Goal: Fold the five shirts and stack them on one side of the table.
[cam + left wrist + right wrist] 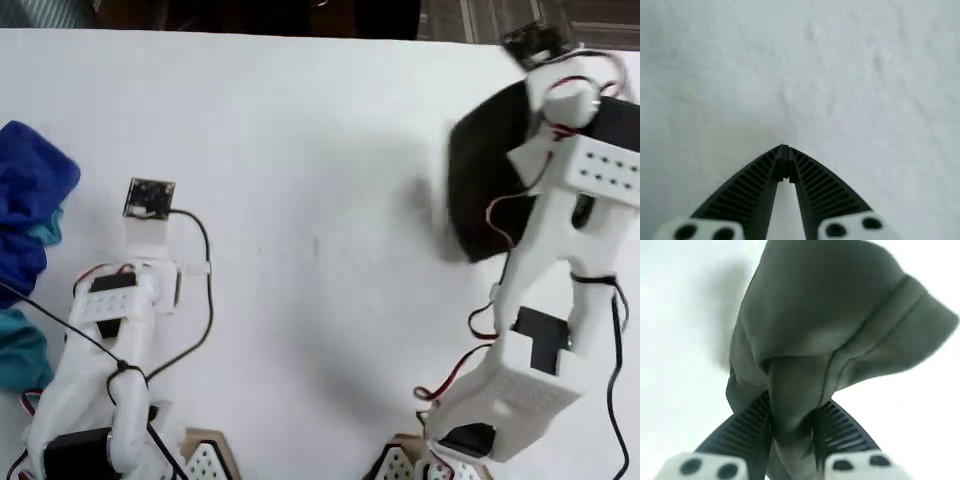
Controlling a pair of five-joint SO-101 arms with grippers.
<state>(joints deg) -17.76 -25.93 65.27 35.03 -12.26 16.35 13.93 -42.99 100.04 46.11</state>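
Note:
A dark shirt (485,180) hangs bunched in the air at the table's right side, with my right gripper (790,425) shut on a fold of the dark shirt (830,325). The right arm (560,250) stands over it and hides part of the cloth. At the left edge lies a blue shirt (28,190) on a teal shirt (20,345). My left gripper (784,165) is shut with nothing in it, its tips meeting just above the bare white table (800,65), near the left arm (110,330).
The white table (310,230) stretches bare between the two arms. Arm bases and cables (200,300) crowd the near edge. A dark floor lies beyond the far edge.

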